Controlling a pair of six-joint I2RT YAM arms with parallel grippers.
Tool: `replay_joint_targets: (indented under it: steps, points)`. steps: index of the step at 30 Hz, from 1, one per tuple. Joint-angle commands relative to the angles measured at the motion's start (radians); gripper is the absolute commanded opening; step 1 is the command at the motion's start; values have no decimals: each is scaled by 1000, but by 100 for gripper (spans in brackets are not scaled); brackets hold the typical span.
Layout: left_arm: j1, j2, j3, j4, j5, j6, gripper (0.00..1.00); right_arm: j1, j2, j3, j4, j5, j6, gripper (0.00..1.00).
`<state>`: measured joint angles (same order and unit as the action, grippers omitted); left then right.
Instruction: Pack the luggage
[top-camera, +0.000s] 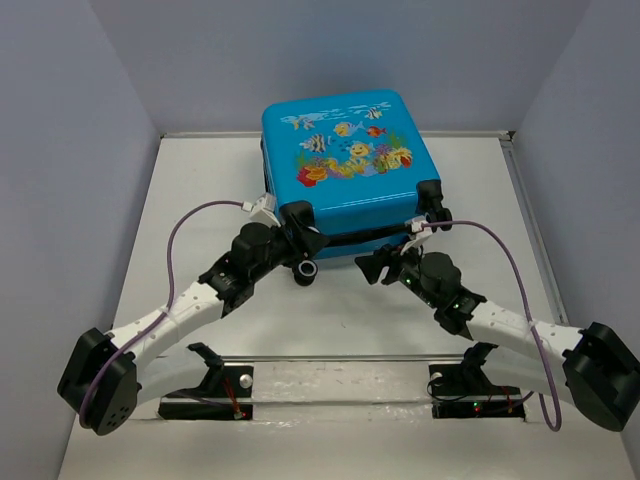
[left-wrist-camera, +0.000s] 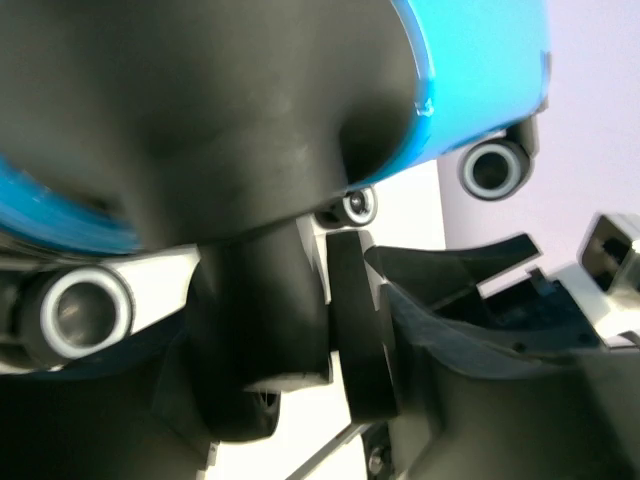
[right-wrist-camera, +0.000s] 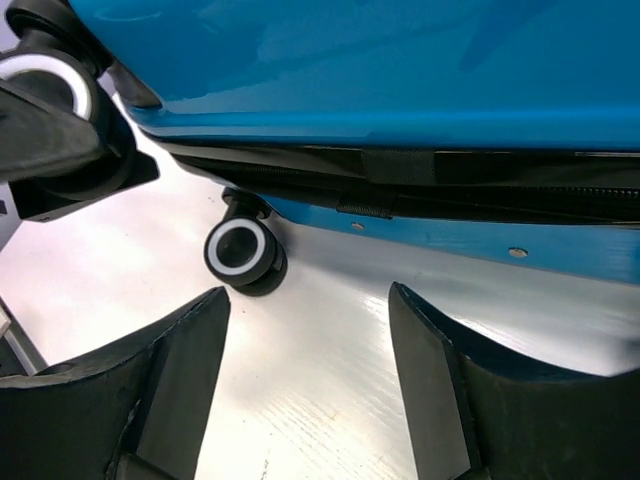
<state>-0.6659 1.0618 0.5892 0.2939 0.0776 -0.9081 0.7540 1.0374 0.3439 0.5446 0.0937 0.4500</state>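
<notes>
The luggage (top-camera: 340, 150), a bright-blue suitcase with its fish print facing up, lies flat at the back middle of the table. Its near edge shows a black seam (right-wrist-camera: 400, 170) between the two blue shells. My left gripper (top-camera: 300, 222) is at the near left corner. There a black wheel mount (left-wrist-camera: 265, 320) fills the space between the fingers, and contact is unclear. My right gripper (top-camera: 383, 262) (right-wrist-camera: 305, 292) hovers open just in front of the near edge, with only bare table between its fingers. A black-and-white wheel (right-wrist-camera: 240, 252) stands to its left.
The white table (top-camera: 330, 330) is boxed in by grey walls on the left, right and back. Both arm bases (top-camera: 340, 385) sit at the near edge. Purple cables (top-camera: 175, 250) loop off each wrist. Another wheel (top-camera: 305, 270) juts out below the left gripper.
</notes>
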Motion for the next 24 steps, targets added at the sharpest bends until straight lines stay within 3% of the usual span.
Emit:
replay_joint_targets:
  steps: [1,3,7,10,14,19,24]
  points:
    - [0,-51,12,108,-117,-15,40,5,-42,7,-37,21,-2,72]
    - [6,-62,8,111,-122,-6,6,5,-53,9,-63,76,4,74]
    - [57,-115,1,82,-105,28,6,5,-83,7,-118,170,12,73]
    - [146,-196,-2,47,-49,49,6,5,-82,13,-135,276,-5,63]
    - [227,-270,49,-24,31,80,6,-51,-42,29,-111,307,-37,53]
    - [337,-292,77,-59,111,112,6,-97,-27,-25,-15,255,-53,56]
    - [368,-293,18,-16,175,101,6,-116,42,-57,72,277,-74,57]
